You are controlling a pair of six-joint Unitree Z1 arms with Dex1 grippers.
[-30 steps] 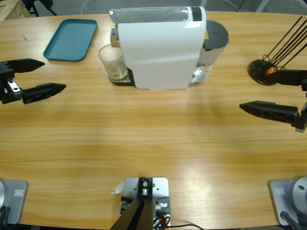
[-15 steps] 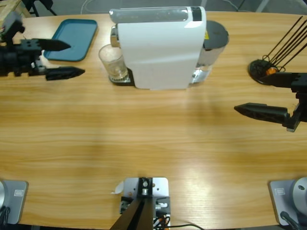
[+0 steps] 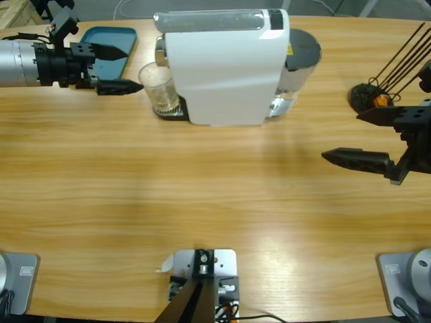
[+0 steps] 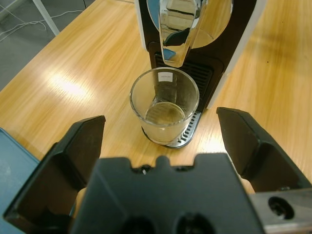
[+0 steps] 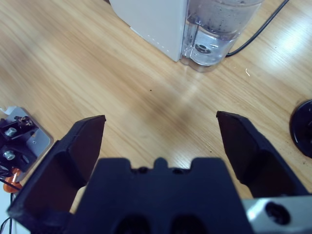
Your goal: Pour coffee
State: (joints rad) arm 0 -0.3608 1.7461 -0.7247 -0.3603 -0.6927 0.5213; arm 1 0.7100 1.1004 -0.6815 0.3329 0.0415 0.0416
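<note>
1. As the scene is read outward from the left pincer (image 4: 161, 146), its jaws are seen spread wide with nothing held; it has been brought up from the table's edge, over the last second, to just beside the tumbler (image 4: 164, 111).
2. Just beyond the jaws, the tumbler is found upright on the drip grille of the coffee machine (image 3: 222, 64), under the spout, with the coffee (image 4: 165, 118) lying shallow and pale at its bottom.
3. Behind the left pincer, on the side away from the machine, a teal tray (image 3: 118, 42) is seen on the table (image 3: 215, 195).
4. Well off on the machine's far side, the right pincer (image 3: 363, 138) is held wide open and empty, having edged slightly towards the machine.
5. A grasp of the tumbler is judged to be the step in hand; no pouring has begun.
</note>
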